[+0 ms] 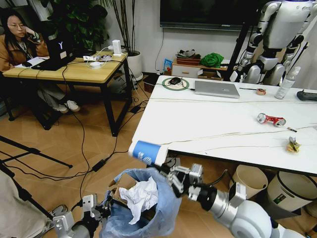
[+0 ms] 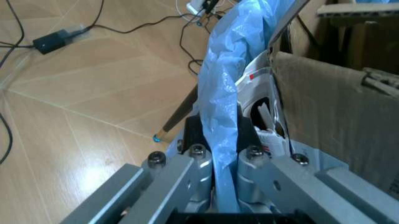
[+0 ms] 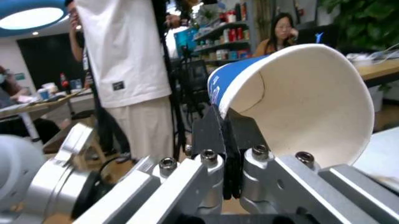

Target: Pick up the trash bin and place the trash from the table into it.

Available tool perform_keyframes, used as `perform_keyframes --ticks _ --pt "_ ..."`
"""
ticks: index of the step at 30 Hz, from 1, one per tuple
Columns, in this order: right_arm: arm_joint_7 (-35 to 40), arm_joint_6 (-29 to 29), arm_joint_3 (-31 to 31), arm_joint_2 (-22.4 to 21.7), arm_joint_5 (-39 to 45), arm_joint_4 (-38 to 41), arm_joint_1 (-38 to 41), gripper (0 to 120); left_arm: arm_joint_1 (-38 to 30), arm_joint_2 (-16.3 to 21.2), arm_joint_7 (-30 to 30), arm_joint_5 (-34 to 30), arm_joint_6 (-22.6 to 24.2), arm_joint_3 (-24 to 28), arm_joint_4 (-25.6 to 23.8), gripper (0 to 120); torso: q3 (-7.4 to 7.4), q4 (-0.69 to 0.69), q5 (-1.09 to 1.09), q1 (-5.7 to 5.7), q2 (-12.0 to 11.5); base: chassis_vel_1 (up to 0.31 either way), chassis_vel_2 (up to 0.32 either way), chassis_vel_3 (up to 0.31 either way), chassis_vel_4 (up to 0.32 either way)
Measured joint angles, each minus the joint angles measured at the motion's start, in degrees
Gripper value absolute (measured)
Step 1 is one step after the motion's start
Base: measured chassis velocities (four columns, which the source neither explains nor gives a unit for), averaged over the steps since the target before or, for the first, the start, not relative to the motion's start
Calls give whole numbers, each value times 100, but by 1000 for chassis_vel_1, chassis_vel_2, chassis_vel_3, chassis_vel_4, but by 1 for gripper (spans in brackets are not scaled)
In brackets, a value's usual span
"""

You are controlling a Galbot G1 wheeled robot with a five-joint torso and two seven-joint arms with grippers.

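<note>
The right pincer (image 1: 166, 174) grips the cup (image 1: 148, 151) by its rim, holding it just above the bin (image 1: 148, 210), near the desk's (image 1: 208, 124) near left corner. The left pincer (image 1: 99, 208) is clamped on the bin's blue bag at its left side. Tissue (image 1: 141, 196) lies in the bin. A can (image 1: 271, 119) and a wrapper (image 1: 293, 145) rest on the desk's right.

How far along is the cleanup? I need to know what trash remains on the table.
Done: the trash bin is held steady by the left claw, shut on its blue liner, with white tissues already inside. In hand: the right claw pinches the paper cup above the bin. Left: the crushed red can and a small wrapper on the table.
</note>
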Motion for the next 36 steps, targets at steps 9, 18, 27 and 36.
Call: perform_keyframes --ticks 9,18,27,36 --pt "29 5 -748 117 -580 -339 -77 0 24 -63 -7 0 21 -3 -134 0 0 0 0 0 0 0 0 0 0" --pt "345 -104 -991 210 -1142 -617 -191 0 112 -109 -72 46 64 -5 -312 0 0 0 1 0 0 0 0 0 0" --pt "500 -110 -835 140 -1369 -565 -268 14 137 -143 -72 121 83 25 -374 0 1 1 1 1 0 0 0 0 0" --pt "552 -3 -618 40 -1315 -412 -343 46 81 -160 -98 173 108 65 -258 0 1 0 1 1 0 0 0 0 0"
